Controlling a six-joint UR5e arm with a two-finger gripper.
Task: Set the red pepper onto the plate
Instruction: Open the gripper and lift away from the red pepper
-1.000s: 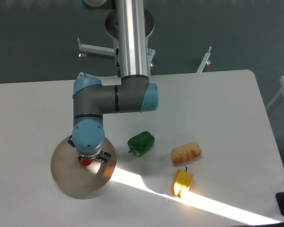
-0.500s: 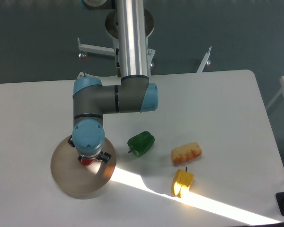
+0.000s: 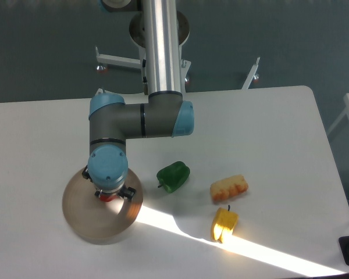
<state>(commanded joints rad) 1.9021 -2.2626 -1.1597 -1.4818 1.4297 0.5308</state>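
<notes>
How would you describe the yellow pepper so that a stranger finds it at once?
Start at the white table and follow the bright sunlight stripe. The yellow pepper lies there, below the orange ridged block. It alone is yellow; the green pepper sits further left.

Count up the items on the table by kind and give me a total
Peppers: 3, namely red pepper, green pepper, yellow pepper
Plates: 1, plate
Orange-yellow ridged food pieces: 1, ridged piece
Total: 5
</notes>
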